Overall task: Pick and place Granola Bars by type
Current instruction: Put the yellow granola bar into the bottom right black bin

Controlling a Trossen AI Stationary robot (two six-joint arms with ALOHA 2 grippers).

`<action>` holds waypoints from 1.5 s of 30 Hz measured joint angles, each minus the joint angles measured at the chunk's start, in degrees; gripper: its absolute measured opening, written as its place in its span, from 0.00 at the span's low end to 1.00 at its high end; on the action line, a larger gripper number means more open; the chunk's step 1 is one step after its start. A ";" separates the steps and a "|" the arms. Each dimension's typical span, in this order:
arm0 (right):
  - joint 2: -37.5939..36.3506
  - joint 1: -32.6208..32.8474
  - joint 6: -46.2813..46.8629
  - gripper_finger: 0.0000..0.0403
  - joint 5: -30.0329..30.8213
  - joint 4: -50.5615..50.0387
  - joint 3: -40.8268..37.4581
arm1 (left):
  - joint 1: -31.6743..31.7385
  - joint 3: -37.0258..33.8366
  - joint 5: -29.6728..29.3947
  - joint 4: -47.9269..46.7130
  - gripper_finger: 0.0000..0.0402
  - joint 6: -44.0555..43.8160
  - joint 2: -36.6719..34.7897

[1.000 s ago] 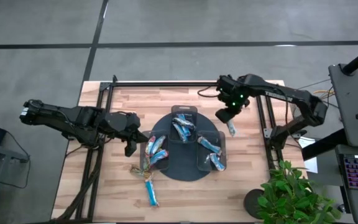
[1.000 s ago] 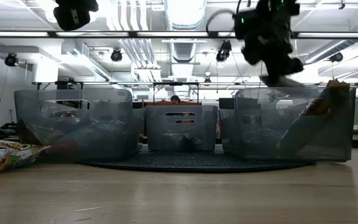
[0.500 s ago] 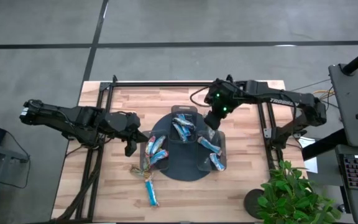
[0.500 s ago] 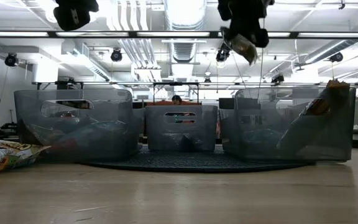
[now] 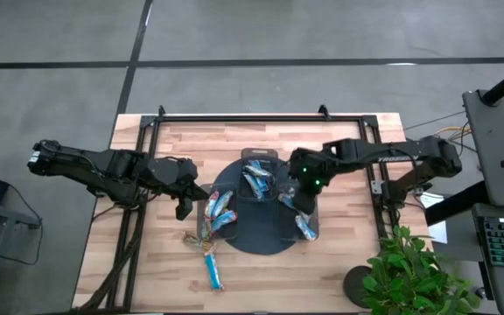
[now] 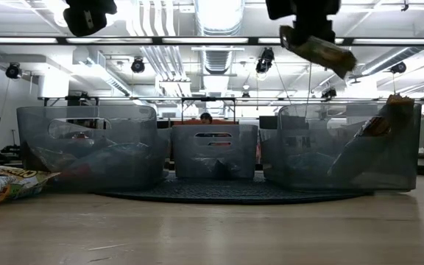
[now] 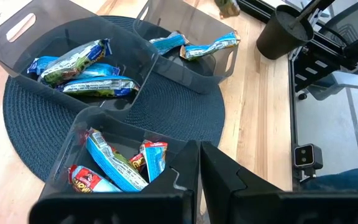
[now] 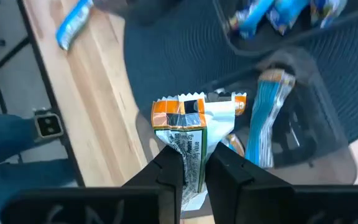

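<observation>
A dark round tray (image 5: 261, 234) carries three clear bins holding Granola Bars: a left bin (image 5: 220, 210), a far bin (image 5: 258, 179) and a right bin (image 5: 298, 219). More bars lie loose on the wood near the tray's left: a small heap (image 5: 201, 234) and a light blue one (image 5: 214, 271). My right gripper (image 5: 303, 184) hangs over the right bin, shut on a bar in an orange, white and green wrapper (image 8: 188, 134). My left gripper (image 5: 185, 199) waits shut, raised beside the left bin. My right gripper pinches the bar between its two fingers (image 8: 169, 171) at the green-and-white part of the wrapper (image 8: 191, 155). The orange end (image 8: 179, 112) sticks out past the fingertips. The fingers slant downward from above. The bar (image 6: 322, 53) hangs tilted, clear above the right bin.
Black frame rails run along the table's left (image 5: 138, 201) and right (image 5: 376, 175) sides. A potted plant (image 5: 409, 271) and a dark round base (image 5: 357, 284) stand at the near right corner. Bare wood lies near the front edge (image 5: 304, 280).
My right gripper has swung with its bar from beside the tray's right edge toward the tray and the near edge, rolling as it went. It now stands over the right bin, and the bar has stayed clear of everything.
</observation>
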 joint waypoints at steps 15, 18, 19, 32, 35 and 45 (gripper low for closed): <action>0.11 1.46 4.86 0.13 0.71 7.88 -8.71 | 0.00 0.00 0.04 0.02 0.00 -0.02 0.00; 0.11 1.44 6.09 0.18 0.02 7.97 -9.85 | 0.00 0.00 0.04 0.02 0.00 -0.02 -0.02; 0.11 1.44 6.70 0.20 -0.34 7.99 -10.30 | 0.00 0.00 0.04 0.02 0.00 -0.02 -0.02; -0.02 1.44 9.91 0.50 -1.00 15.10 -13.01 | 0.00 0.00 0.35 0.00 0.00 -0.10 -0.02; -0.04 1.44 9.86 0.52 -1.00 15.09 -12.31 | 0.00 0.00 0.35 0.00 0.00 -0.31 -0.02; -2.15 1.44 6.37 0.50 -0.55 15.85 -4.40 | 0.00 0.02 0.86 2.42 0.00 -0.12 -0.02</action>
